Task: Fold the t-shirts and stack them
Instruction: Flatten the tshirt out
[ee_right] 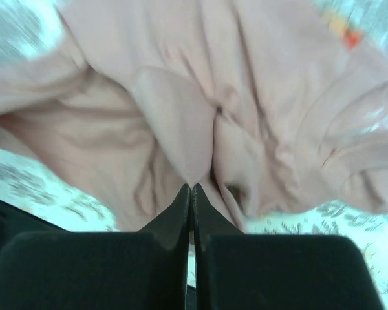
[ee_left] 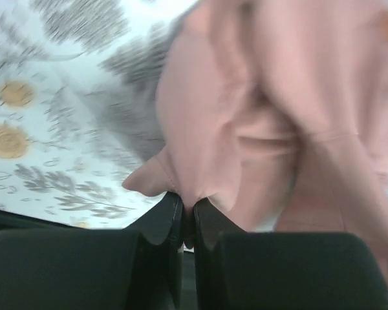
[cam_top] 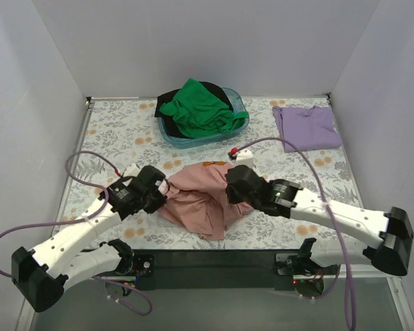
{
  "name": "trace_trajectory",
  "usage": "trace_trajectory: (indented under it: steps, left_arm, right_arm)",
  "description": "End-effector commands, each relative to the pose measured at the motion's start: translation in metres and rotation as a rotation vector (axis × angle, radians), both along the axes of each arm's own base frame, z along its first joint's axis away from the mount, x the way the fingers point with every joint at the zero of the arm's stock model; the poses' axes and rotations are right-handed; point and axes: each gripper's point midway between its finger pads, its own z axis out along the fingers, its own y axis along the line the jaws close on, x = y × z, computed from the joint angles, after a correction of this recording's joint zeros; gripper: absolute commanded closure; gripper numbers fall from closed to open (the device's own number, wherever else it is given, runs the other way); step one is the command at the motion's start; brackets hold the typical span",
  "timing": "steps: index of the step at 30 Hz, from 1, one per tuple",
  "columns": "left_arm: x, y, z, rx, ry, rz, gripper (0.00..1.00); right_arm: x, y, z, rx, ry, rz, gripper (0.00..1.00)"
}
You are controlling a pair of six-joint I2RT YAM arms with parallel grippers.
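Observation:
The dusty pink t-shirt (cam_top: 200, 200) hangs bunched between my two grippers over the middle of the table. My left gripper (cam_top: 163, 193) is shut on its left edge; the left wrist view shows pink cloth (ee_left: 246, 116) pinched between the jaws (ee_left: 188, 205). My right gripper (cam_top: 232, 187) is shut on its right side; the right wrist view shows a fold of pink cloth (ee_right: 181, 123) caught at the fingertips (ee_right: 191, 188). The lavender t-shirt (cam_top: 306, 127) lies folded at the back right. The green t-shirt (cam_top: 200, 107) lies crumpled on the black one (cam_top: 167, 98) in a blue basin (cam_top: 239, 125).
The table has a floral cloth (cam_top: 117, 131) and grey walls on three sides. The small white piece with a red tip (cam_top: 241, 154) is part of my right arm. Purple cables (cam_top: 83, 162) loop off both arms.

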Motion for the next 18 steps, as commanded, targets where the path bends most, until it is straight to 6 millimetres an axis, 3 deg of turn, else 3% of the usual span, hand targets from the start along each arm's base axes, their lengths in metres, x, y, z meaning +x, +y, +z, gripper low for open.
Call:
trace_trajectory:
  steps: [1, 3, 4, 5, 7, 8, 11, 12, 16, 18]
  left_arm:
    - [0.054, -0.002, 0.121, -0.023, -0.342, 0.016, 1.0]
    - [0.067, 0.001, 0.171, -0.023, -0.453, 0.032, 1.0]
    - [0.073, 0.001, 0.213, -0.062, -0.544, 0.04, 1.0]
    - [0.076, 0.002, 0.235, -0.063, -0.596, 0.031, 1.0]
    - [0.08, 0.008, 0.272, -0.067, -0.686, 0.04, 1.0]
    - [0.079, 0.015, 0.306, -0.089, -0.759, 0.058, 1.0]
    - [0.072, 0.044, 0.359, -0.063, -0.882, 0.143, 1.0]
    - [0.071, 0.052, 0.371, -0.045, -0.905, 0.16, 1.0]
    - [0.059, 0.074, 0.413, -0.028, -0.992, 0.195, 1.0]
    - [0.051, 0.087, 0.433, -0.036, -1.038, 0.24, 1.0]
  right_arm:
    - [0.028, -0.017, 0.111, 0.128, -0.257, -0.083, 0.99]
    - [0.035, -0.033, 0.169, 0.177, -0.373, -0.12, 0.99]
    - [0.033, -0.045, 0.196, 0.223, -0.418, -0.139, 0.99]
    - [0.033, -0.054, 0.231, 0.28, -0.469, -0.159, 0.99]
    - [0.033, -0.083, 0.272, 0.311, -0.564, -0.213, 0.99]
    - [0.031, -0.098, 0.304, 0.363, -0.613, -0.251, 0.99]
    - [0.024, -0.127, 0.353, 0.403, -0.706, -0.271, 0.99]
    - [0.019, -0.146, 0.382, 0.447, -0.747, -0.311, 0.99]
    - [0.01, -0.18, 0.43, 0.478, -0.838, -0.343, 0.99]
    - [0.007, -0.193, 0.444, 0.49, -0.861, -0.37, 0.99]
